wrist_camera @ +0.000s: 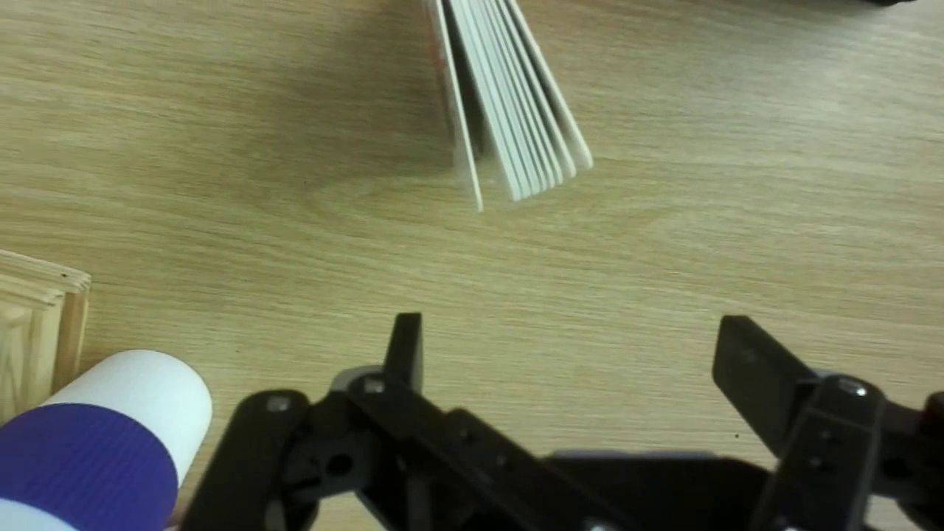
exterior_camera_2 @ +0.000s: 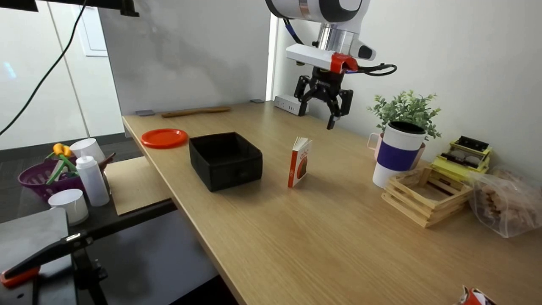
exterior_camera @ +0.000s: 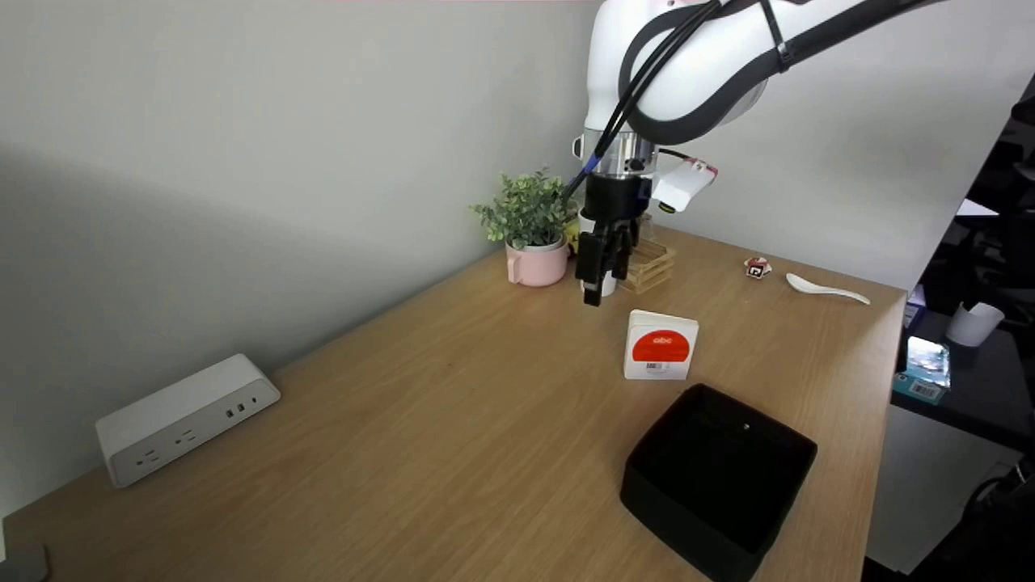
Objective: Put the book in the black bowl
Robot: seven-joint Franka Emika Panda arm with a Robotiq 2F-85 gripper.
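The book [exterior_camera: 661,347] is a small white square booklet with a red circle on its cover. It stands upright on the table with its pages slightly fanned, and also shows in an exterior view [exterior_camera_2: 301,162] and at the top of the wrist view [wrist_camera: 509,103]. The black bowl [exterior_camera: 675,517] is a square box-like container beside the book, also in an exterior view [exterior_camera_2: 236,171]; its visible inside holds nothing. My gripper [exterior_camera: 606,287] is open and empty above the table, apart from the book, as the wrist view [wrist_camera: 569,324] and an exterior view [exterior_camera_2: 316,120] show.
A white-and-blue cup [exterior_camera_2: 398,148], a wooden crate [exterior_camera_2: 423,203] and a potted plant [exterior_camera: 538,263] stand near the gripper by the wall. A red plate [exterior_camera_2: 164,138] lies beyond the bowl. A power strip [exterior_camera: 190,420] and a white spoon [exterior_camera: 825,288] are farther off.
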